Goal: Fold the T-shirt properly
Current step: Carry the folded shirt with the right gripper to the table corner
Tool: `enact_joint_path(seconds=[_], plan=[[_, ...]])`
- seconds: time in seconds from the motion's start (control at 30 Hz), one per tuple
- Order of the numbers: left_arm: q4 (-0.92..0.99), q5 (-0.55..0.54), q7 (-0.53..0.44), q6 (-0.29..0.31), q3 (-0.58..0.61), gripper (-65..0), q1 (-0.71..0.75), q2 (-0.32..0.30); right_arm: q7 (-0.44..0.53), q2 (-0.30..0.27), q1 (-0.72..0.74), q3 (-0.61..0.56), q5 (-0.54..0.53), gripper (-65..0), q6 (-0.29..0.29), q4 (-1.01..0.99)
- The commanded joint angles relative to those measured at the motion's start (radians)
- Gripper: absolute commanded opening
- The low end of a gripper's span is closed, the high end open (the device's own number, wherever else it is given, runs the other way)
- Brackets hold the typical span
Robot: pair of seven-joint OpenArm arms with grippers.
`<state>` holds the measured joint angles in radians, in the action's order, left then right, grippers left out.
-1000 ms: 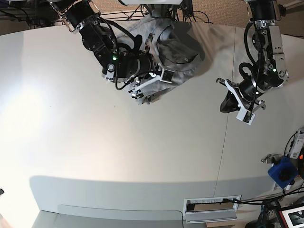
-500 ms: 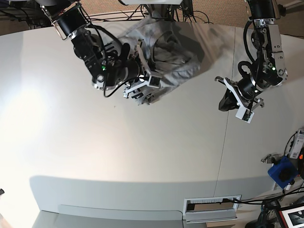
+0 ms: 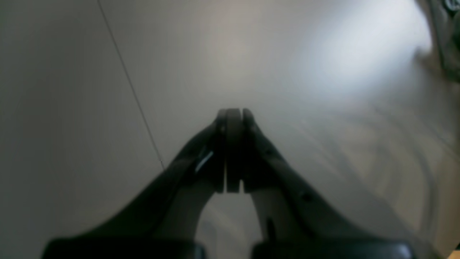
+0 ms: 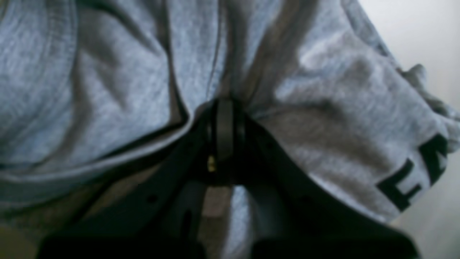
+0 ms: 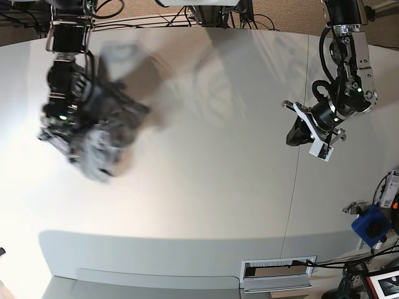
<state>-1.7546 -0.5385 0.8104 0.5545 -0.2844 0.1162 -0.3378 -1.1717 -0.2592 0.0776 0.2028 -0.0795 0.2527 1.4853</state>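
Motion blur smears the upper left of the base view, where the right arm's black gripper (image 5: 87,146) and the bunched heather-grey cotton T-shirt (image 5: 103,140) merge into one grey-black streak above the pale, matte table (image 5: 199,205); neither the jaws nor the garment's outline can be read there. The right wrist view supplies what that frame hides: the dark fingers (image 4: 224,118) are pressed together on a gathered fold at mid-frame, cloth filling nearly the whole picture, with black block lettering (image 4: 413,172) at the lower right cut off by the fabric's edge and too partial to read. How much of the shirt touches the table cannot be told from either view.

At the right of the base view, the left arm's black-and-white gripper (image 5: 310,138) hangs well apart from the shirt. Its wrist view shows the jaws clenched on nothing, tips (image 3: 233,118) meeting at centre frame over bare tabletop crossed by a thin dark seam (image 3: 129,82).

A blue boxy object (image 5: 369,225) sits at the lower right edge, and black cables (image 5: 262,18) trail along the top.
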Motion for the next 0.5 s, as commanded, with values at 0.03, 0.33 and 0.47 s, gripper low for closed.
enact_joint_path(seconds=[0.03, 0.33, 0.47], plan=[[-0.016, -0.016, -0.024, 0.003, -0.006, -65.0, -0.014, -0.011, -0.035, -0.010, 0.005, 0.108, 0.055, -65.0, -0.041, 0.003], [-0.016, -0.017, -0.023, 0.003, -0.006, -65.0, -0.014, -0.011, 0.027, -0.010, 0.005, 0.539, 0.065, -65.0, -0.048, 0.003], [-0.016, -0.017, -0.023, 0.003, -0.006, -65.0, -0.014, -0.011, 0.057, -0.010, 0.006, 0.667, 0.034, -65.0, -0.048, 0.003]])
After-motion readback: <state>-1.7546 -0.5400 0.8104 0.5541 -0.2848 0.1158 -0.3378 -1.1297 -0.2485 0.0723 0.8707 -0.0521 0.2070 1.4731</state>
